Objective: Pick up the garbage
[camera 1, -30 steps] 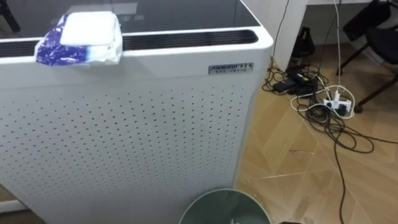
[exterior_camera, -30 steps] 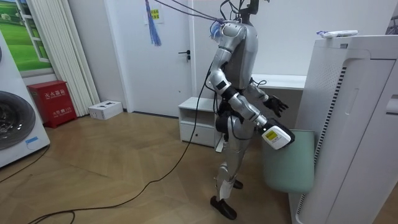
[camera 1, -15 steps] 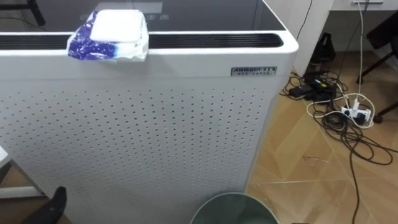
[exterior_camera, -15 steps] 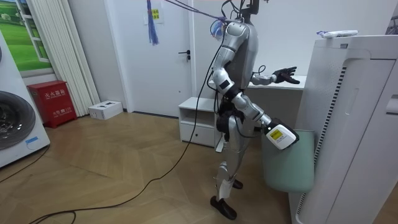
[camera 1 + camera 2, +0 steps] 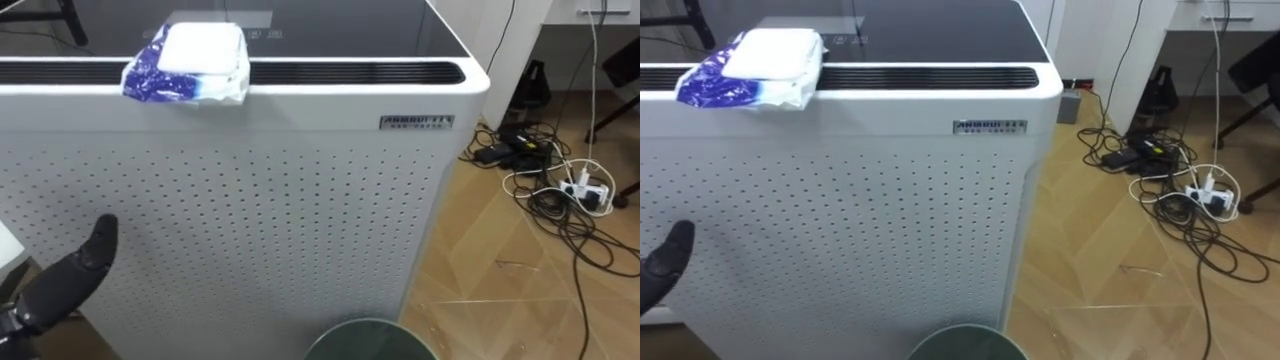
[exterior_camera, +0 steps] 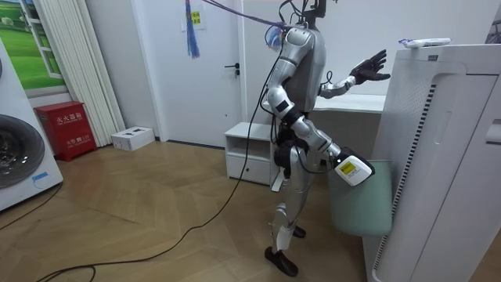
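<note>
A crumpled blue-and-white wrapper [image 5: 188, 62] lies on the top front edge of a tall white perforated appliance [image 5: 250, 200], right in front of where I stand. My left hand [image 5: 70, 280] comes up from the lower left, open, below and left of the wrapper and apart from it. In the room view this left hand [image 6: 368, 66] is raised at chest height with its fingers spread. My right hand [image 6: 350, 170] hangs low at my side, gripping the rim of a green bin [image 6: 360, 204] off the floor. The bin's rim [image 5: 370, 340] shows at the bottom of the left eye view.
Tangled cables and a white power strip [image 5: 585, 192] lie on the wooden floor to the right of the appliance. A white desk [image 6: 352, 102] and a low white cabinet [image 6: 246, 153] stand behind me. A washing machine [image 6: 19, 157] is at the room view's left.
My left arm has risen from waist height to chest height, and the hand has entered the eye view at lower left. The eye view itself has shifted slightly.
</note>
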Available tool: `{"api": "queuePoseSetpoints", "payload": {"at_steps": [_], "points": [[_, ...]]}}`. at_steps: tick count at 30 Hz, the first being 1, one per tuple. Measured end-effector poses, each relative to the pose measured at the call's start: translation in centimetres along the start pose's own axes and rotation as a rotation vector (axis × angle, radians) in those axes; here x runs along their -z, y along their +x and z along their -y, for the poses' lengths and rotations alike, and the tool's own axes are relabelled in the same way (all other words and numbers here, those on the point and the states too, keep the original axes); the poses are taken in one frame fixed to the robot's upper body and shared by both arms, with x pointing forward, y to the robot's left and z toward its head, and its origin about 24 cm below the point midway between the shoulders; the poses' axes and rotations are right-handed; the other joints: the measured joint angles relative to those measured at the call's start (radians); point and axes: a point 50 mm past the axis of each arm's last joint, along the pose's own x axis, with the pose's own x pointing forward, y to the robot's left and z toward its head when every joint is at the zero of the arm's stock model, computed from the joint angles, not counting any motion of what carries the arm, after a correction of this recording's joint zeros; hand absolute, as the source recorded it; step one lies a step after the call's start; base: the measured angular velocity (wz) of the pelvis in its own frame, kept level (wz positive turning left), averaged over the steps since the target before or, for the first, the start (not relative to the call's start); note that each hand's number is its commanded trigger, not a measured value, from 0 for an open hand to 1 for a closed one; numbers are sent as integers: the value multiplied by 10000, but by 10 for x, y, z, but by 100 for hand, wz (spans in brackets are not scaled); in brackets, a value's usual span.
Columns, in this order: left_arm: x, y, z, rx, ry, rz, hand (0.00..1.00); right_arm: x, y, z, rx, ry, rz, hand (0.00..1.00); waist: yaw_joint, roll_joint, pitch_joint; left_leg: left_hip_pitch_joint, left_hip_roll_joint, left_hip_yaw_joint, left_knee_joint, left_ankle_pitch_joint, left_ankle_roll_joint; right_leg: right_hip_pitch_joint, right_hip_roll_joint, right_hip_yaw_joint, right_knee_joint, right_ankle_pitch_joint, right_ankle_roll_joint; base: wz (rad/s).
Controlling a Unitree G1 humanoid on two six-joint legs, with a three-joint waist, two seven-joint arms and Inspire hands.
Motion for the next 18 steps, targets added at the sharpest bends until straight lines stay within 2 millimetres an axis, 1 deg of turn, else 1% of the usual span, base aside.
{"api": "queuePoseSetpoints", "payload": {"at_steps": [4,7,10,12,14,15,18], "points": [[-11,5,3,255,-80,681,0,0,0,0,-9,-9,-3,100,-20,11,-3,11,-1,-9,14,1,2,22,-8,-20,12,0,1,0],[-18,5,8,633,306,1451,0,-1,1,-1,-71,-277,14,100,-59,23,3,9,-10,-40,57,1,2,51,-22,-57,27,1,1,2],[-25,6,17,1107,785,2364,0,-2,1,0,-132,-369,38,100,-153,44,15,11,-32,-166,101,1,1,125,-35,-118,15,0,2,10],[-34,7,24,1434,1009,3154,0,-2,1,-1,-172,-392,66,100,-196,108,49,5,-38,-194,109,5,-1,152,-39,-172,9,-1,4,6],[-37,8,26,1520,1132,3494,0,-4,1,-1,-261,-397,136,100,-285,196,62,1,-39,-195,95,7,-4,143,-38,-173,9,-2,5,0],[-38,9,28,1524,1072,3578,0,-5,1,-2,-301,-401,194,100,-328,252,55,-11,-38,-189,84,10,-6,122,-35,-166,2,-2,5,0],[-44,14,36,1560,769,3890,0,-6,1,-3,-404,-401,224,100,-329,319,42,-70,-36,-198,86,11,-6,84,-31,-164,-18,-2,4,0]]}}
